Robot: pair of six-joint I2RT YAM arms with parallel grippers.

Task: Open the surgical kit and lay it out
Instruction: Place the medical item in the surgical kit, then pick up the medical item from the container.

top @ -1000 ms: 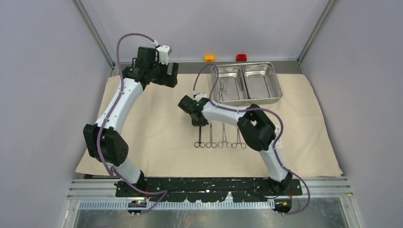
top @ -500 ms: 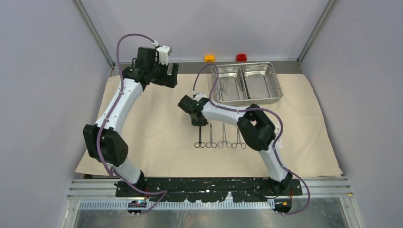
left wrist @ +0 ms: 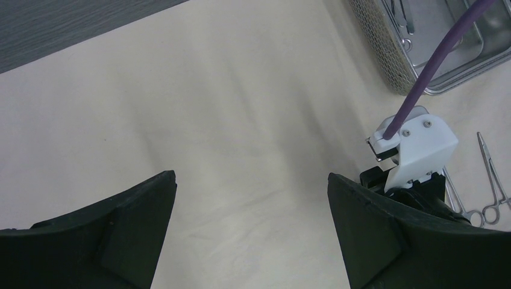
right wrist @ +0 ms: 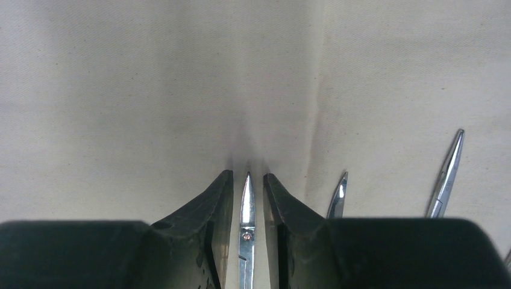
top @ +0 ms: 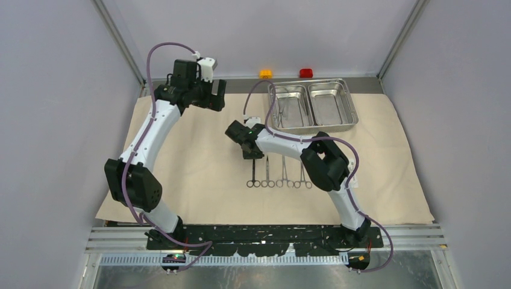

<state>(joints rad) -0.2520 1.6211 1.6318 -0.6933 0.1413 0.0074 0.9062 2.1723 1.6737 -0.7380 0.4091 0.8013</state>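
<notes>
**Top view.** The big beige cloth (top: 199, 162) lies spread out on the surface. The steel tray (top: 307, 103) sits at the far side of it. Two pairs of scissors and two clamps (top: 280, 176) lie in a neat row in the middle of the cloth. The right fingers (top: 251, 154) are down low over the leftmost scissors (top: 253, 174). The left fingers (top: 217, 95) are held up near the far left corner, well apart from the row.

**Left wrist view.** The left fingers are wide open with nothing in them. Some tools show inside the tray, so I think there is more to lay out. The right arm is between this arm and the tray. If the left arm reaches over now, the two arms could bump.

**Right wrist view.** The right fingers stand a little apart, one on each side of the scissors' tip, and they are not squeezing it. The scissors lie flat on the cloth. If the arm lifts crooked, a finger could snag the scissors and drag them out of line. It could also push them into the next scissors just beside them. The fingers could tug the cloth too and wrinkle it.
</notes>
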